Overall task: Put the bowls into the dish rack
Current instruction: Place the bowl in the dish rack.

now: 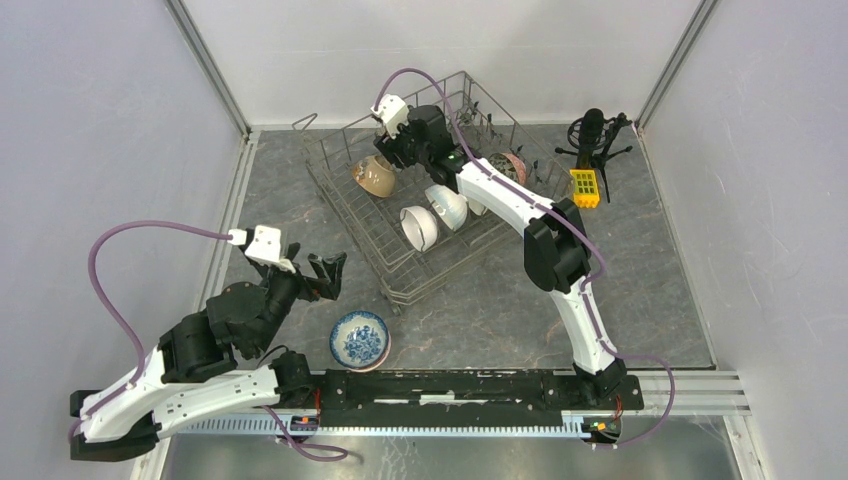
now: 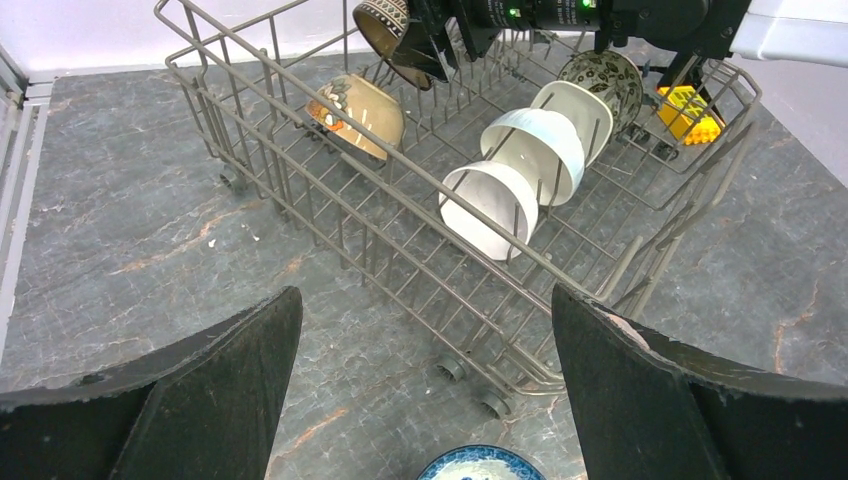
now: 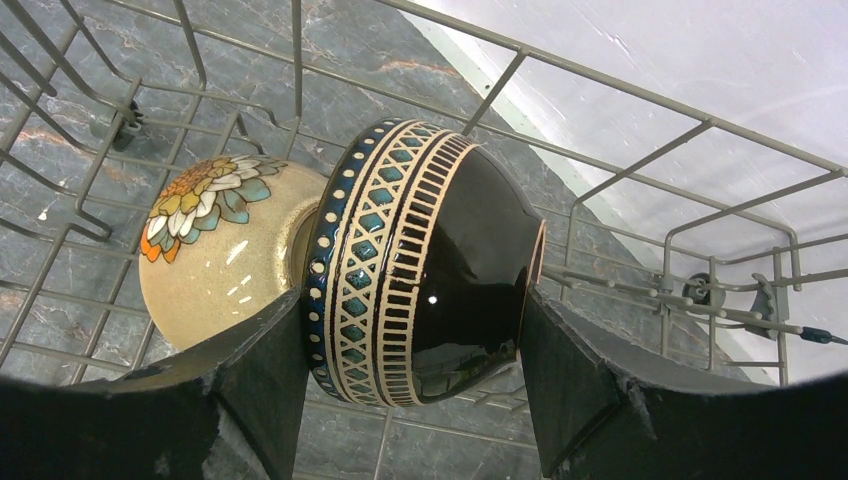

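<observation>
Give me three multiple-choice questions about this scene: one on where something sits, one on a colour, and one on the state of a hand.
1. Where is the round blue-and-white patterned ceramic bowl?
A. On the grey marbled table, outside the grey wire dish rack
B. Standing in the rack
C. Stacked on a white bowl

2. What colour is the round glazed bowl gripped by the right hand?
A. Lime green
B. Plain white
C. Glossy dark brown with a cream-and-teal patterned band

3. How is the left hand?
A. Shut on a bowl
B. Open, holding nothing
C. Shut, empty

Answers: A, it lies on the table near the arm bases. C, the right wrist view shows that glaze and band in the grip. B, its jaws stand wide apart above the table.
</observation>
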